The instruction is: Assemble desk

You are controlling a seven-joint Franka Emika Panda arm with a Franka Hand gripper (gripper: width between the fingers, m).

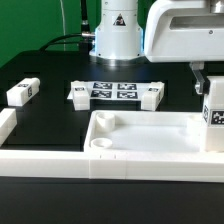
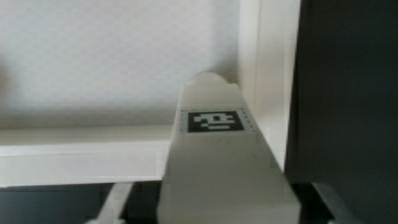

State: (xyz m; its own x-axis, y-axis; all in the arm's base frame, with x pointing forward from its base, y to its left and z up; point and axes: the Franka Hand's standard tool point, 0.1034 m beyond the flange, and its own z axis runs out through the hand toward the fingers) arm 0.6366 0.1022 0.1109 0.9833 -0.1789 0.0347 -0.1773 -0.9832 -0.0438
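Note:
The white tray-like tabletop (image 1: 150, 138) lies at the front of the black table, with a round socket (image 1: 101, 146) in its near corner. My gripper (image 1: 210, 92) is at the exterior view's right, shut on a white block leg (image 1: 213, 116) that stands upright in the corner at the tabletop's right end. In the wrist view the leg (image 2: 217, 150) fills the space between my jaws, its tag facing the camera, with the tabletop's floor (image 2: 107, 70) and raised rim (image 2: 267, 60) beneath it. Three more legs lie on the table: one far left (image 1: 22, 92) and two (image 1: 80, 93) (image 1: 151, 96) beside the marker board.
The marker board (image 1: 113, 91) lies flat behind the tabletop, in front of the robot's base (image 1: 115, 35). A long white border rail (image 1: 8, 128) runs along the exterior view's left and front edge.

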